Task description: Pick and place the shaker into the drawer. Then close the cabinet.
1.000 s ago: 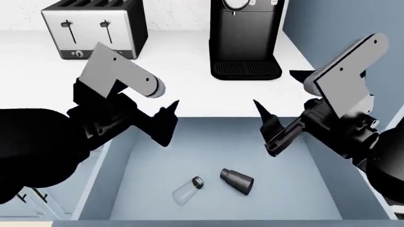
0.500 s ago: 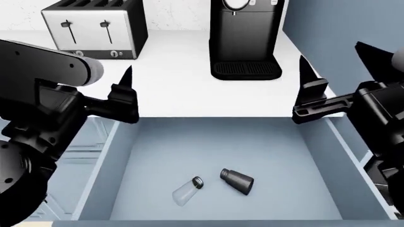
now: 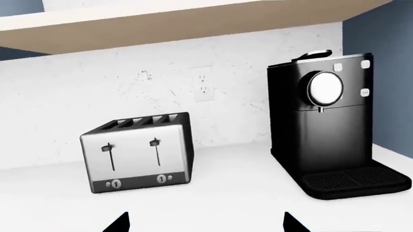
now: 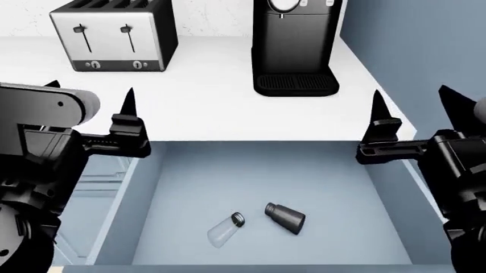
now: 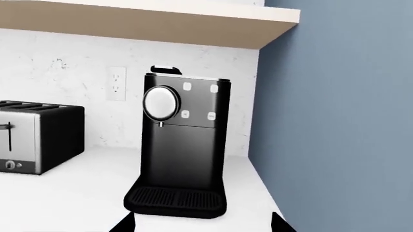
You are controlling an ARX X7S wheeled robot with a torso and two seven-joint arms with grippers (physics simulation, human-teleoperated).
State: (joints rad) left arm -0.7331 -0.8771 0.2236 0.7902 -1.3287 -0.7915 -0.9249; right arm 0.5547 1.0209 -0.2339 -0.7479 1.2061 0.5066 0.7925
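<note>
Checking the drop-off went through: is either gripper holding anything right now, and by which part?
Nothing is held. The left gripper and right gripper are both open and empty above the counter; the shaker lies loose in the drawer.

Flat, even sim lighting, bright, no visible source. White counter [image 4: 220, 108] nearly blown out, no hard shadows on it. Soft shade only under the coffee machine [image 4: 296, 45] drip tray and along the drawer [image 4: 258, 170] back edge. All three views sharp, no blur or edge distortion. Black arms lose detail.
</note>
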